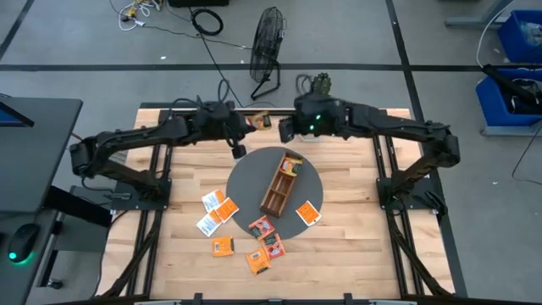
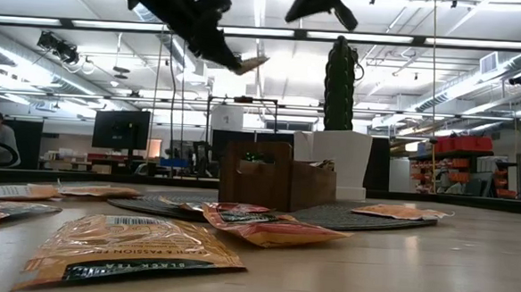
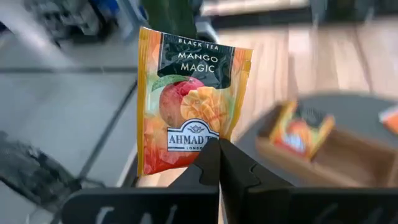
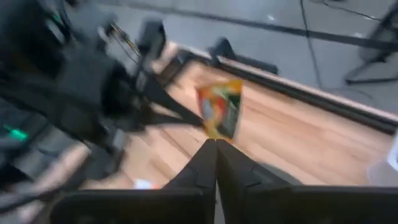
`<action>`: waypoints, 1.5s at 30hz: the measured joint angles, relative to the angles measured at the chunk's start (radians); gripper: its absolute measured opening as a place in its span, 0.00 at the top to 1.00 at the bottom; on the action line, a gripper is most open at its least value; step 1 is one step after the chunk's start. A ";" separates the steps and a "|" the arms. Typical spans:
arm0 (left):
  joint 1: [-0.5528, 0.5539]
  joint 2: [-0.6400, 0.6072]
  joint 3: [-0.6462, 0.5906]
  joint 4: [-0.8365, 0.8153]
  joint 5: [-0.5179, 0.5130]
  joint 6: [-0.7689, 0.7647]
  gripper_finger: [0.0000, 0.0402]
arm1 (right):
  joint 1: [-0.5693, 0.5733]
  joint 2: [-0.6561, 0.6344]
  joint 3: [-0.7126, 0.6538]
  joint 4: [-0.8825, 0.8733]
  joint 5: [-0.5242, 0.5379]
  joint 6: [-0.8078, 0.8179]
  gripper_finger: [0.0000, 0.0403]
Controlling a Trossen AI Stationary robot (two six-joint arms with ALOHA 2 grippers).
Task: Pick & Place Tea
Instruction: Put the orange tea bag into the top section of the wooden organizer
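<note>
Orange tea sachet [image 3: 186, 99] pinched in left hand [image 3: 217, 163], held aloft.

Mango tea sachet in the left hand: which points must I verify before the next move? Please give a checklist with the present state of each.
1. Left hand shut on the mango sachet: ok.
2. Grip is secure: cannot tell; only one edge of the sachet is pinched.
3. Sachet lifted above the table: ok.
4. Right hand shut and apart from the sachet, as the low view shows: ok.
5. Wooden tray rests on the grey round mat: ok.
6. Free compartment in the tray: ok; one sachet in the tray fills one section, and the section beside it looks free.
</note>
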 joint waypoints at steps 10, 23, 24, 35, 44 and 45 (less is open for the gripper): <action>-0.106 -0.048 -0.001 0.053 -0.004 -0.021 1.00 | -0.042 0.027 -0.002 0.061 -0.195 0.082 0.67; -0.149 -0.074 -0.001 0.059 -0.104 -0.022 1.00 | -0.042 0.020 -0.001 0.020 -0.187 0.105 0.54; -0.149 -0.081 -0.001 0.058 -0.107 -0.022 1.00 | -0.042 0.012 -0.001 0.017 -0.175 0.104 0.54; -0.154 -0.115 -0.001 0.065 -0.108 -0.019 1.00 | -0.050 0.008 -0.001 0.053 -0.218 0.131 0.54; -0.160 -0.115 -0.001 0.076 -0.106 -0.013 1.00 | -0.064 0.062 -0.001 0.150 -0.273 0.123 0.59; -0.160 -0.115 -0.001 0.076 -0.106 -0.013 1.00 | -0.066 0.062 -0.001 0.158 -0.279 0.122 0.62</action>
